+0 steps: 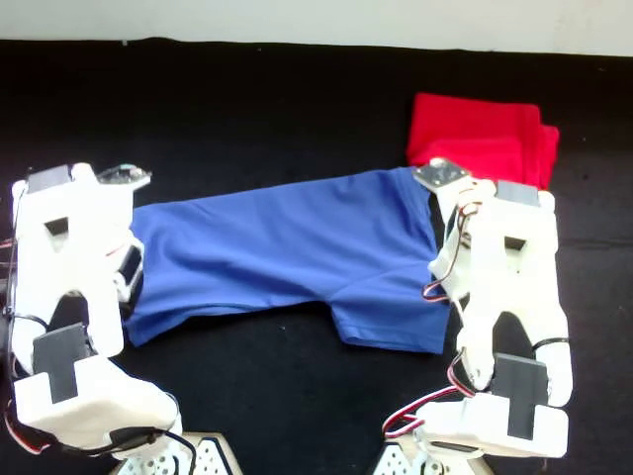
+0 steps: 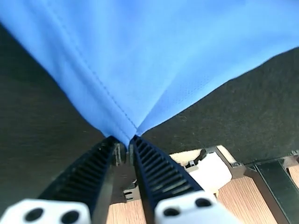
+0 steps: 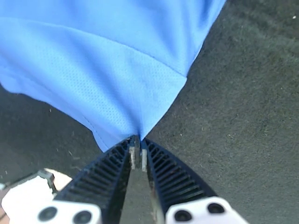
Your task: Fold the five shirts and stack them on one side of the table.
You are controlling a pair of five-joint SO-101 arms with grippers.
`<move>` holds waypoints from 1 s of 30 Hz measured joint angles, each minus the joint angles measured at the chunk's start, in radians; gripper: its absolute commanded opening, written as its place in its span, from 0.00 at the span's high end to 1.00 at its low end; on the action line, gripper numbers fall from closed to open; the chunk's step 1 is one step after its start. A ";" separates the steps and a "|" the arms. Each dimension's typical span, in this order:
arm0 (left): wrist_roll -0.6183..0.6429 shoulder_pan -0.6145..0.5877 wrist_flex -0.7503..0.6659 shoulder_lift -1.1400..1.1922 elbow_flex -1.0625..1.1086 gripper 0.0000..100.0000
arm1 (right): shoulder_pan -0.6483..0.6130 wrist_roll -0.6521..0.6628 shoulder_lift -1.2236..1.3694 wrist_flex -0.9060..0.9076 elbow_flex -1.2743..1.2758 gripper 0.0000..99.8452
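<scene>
A blue shirt (image 1: 287, 247) lies stretched across the middle of the black table. At its left end my left gripper (image 2: 125, 141) is shut, pinching a bunched edge of the blue shirt (image 2: 154, 60). My right gripper (image 3: 137, 143) is shut on the cloth at the right end of the blue shirt (image 3: 93, 65). In the high view the left arm (image 1: 74, 267) stands at the shirt's left side and the right arm (image 1: 504, 277) at its right side. A folded red shirt (image 1: 485, 139) lies at the back right.
The black table cover (image 1: 247, 99) lies bare behind the blue shirt. The table's wooden front edge (image 2: 261, 205) and an arm base (image 2: 210, 170) appear near the left gripper. The red shirt lies just behind the right arm.
</scene>
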 measured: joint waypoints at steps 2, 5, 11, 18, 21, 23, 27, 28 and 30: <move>0.000 0.000 -0.031 0.000 0.051 0.99 | 0.015 0.023 0.000 0.003 0.000 0.99; 0.000 0.000 -0.104 0.000 0.112 0.99 | 0.028 0.032 0.000 0.003 0.000 0.99; 0.000 0.000 -0.140 -0.006 0.143 0.99 | 0.020 0.032 0.000 0.003 0.000 0.99; 0.000 0.000 -0.098 -0.009 0.109 0.87 | -0.012 -0.025 0.000 0.057 -0.069 0.86; -0.014 0.000 -0.026 -0.009 0.038 0.85 | -0.011 -0.049 0.000 0.114 -0.150 0.86; -0.023 0.000 0.014 -0.009 -0.031 0.85 | -0.015 -0.081 0.000 0.133 -0.213 0.86; -0.025 0.000 0.037 -0.009 -0.173 0.92 | -0.034 -0.190 0.003 0.127 -0.302 0.94; -0.017 0.000 0.034 -0.009 -0.198 0.98 | -0.048 -0.213 0.012 0.112 -0.308 0.99; 0.040 0.009 -0.005 -0.002 -0.221 0.97 | -0.089 -0.250 0.046 0.086 -0.315 0.98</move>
